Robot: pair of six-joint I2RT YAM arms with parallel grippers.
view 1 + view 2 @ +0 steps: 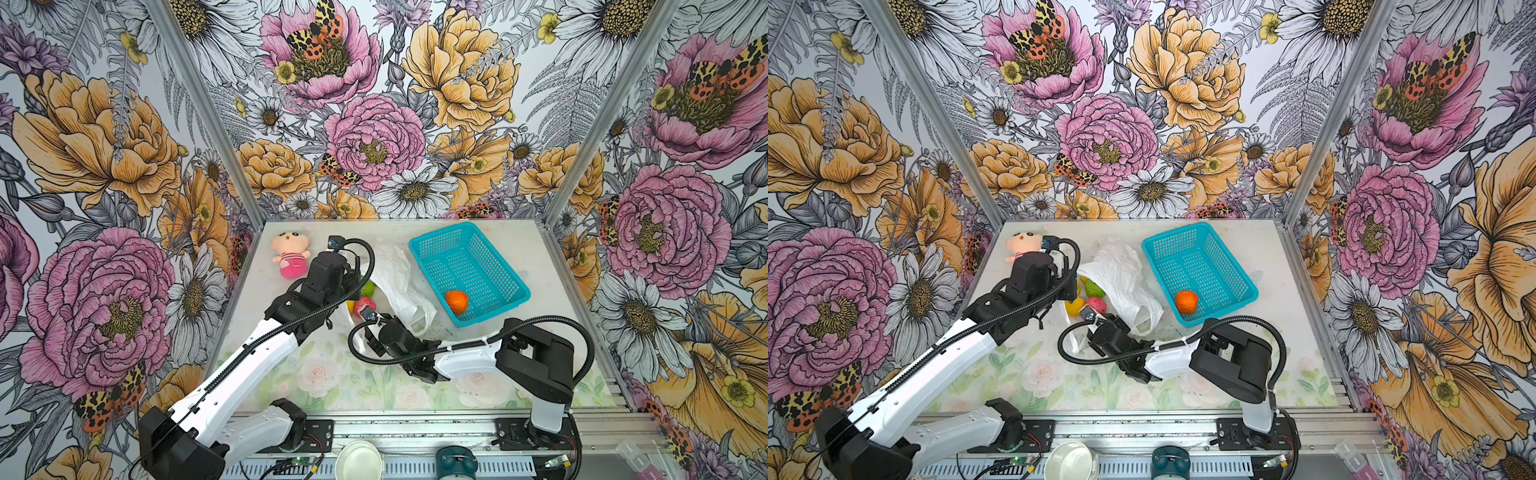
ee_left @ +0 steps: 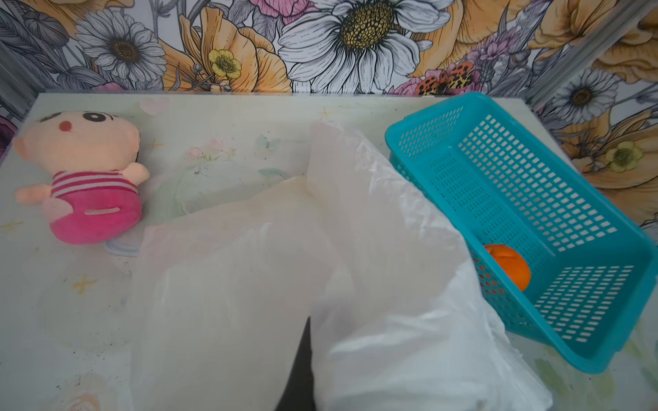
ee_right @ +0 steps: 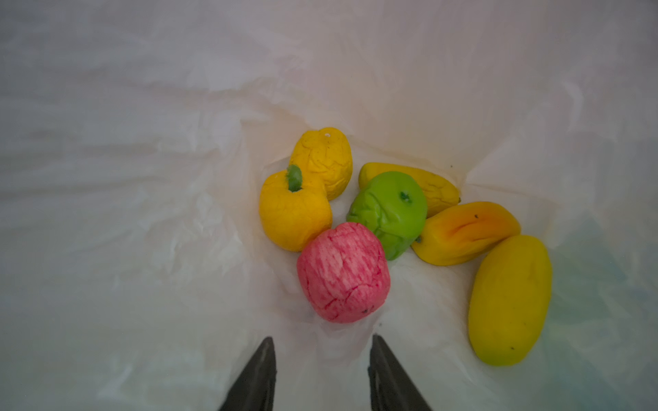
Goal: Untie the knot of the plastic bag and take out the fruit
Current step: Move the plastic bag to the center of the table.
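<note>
White film of the plastic bag [image 1: 399, 282] lies open at mid-table, its mouth facing left and near. No knot shows in any view, and a handle loop [image 1: 417, 318] lies slack at the bag's near end, so the untying looks done. One orange fruit [image 1: 456, 301] sits in the near-left corner of the teal basket [image 1: 440, 232], just right of the bag.

The other fruit is yet to be taken out. Both top views show only a few pieces peeking from the mouth. The right wrist view alone shows the whole huddle inside: a pink-red fruit [image 3: 343, 272], a green fruit [image 3: 390, 213] and five yellow fruits [image 3: 509, 300]. It also shows the right gripper [image 3: 322, 341], jaws spread and empty, just short of the pink-red one.

The left gripper [image 1: 1069, 291] is mostly hidden under its own wrist. Its jaws are pressed together, seemingly pinching the bag's upper film, which the left wrist view shows tented close to the lens.
</note>
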